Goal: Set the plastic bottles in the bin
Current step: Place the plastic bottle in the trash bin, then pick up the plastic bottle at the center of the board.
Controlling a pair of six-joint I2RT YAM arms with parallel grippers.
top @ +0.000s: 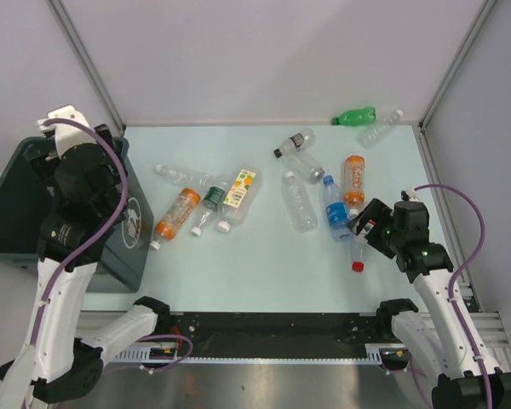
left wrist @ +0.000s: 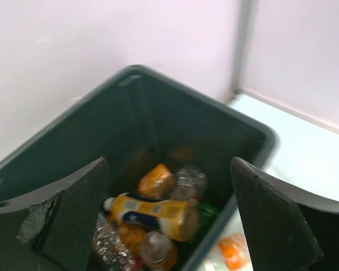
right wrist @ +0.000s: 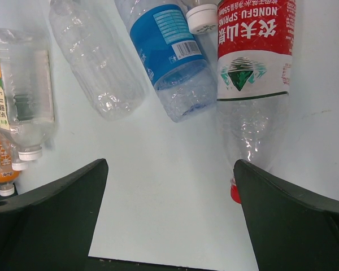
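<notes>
The dark bin stands at the table's left edge. My left gripper hangs open over it with nothing between its fingers. Below it a yellow-labelled bottle lies on several other bottles inside the bin. My right gripper is open low over the table. A clear red-labelled bottle with a red cap lies by its right finger, beside a blue-labelled bottle and a clear one. More bottles lie scattered on the table, among them an orange one and a green one.
Two bottles, the green one and a clear one, lie at the far right corner against the back wall. Metal frame posts rise at the back corners. A black rail runs along the near edge between the arm bases.
</notes>
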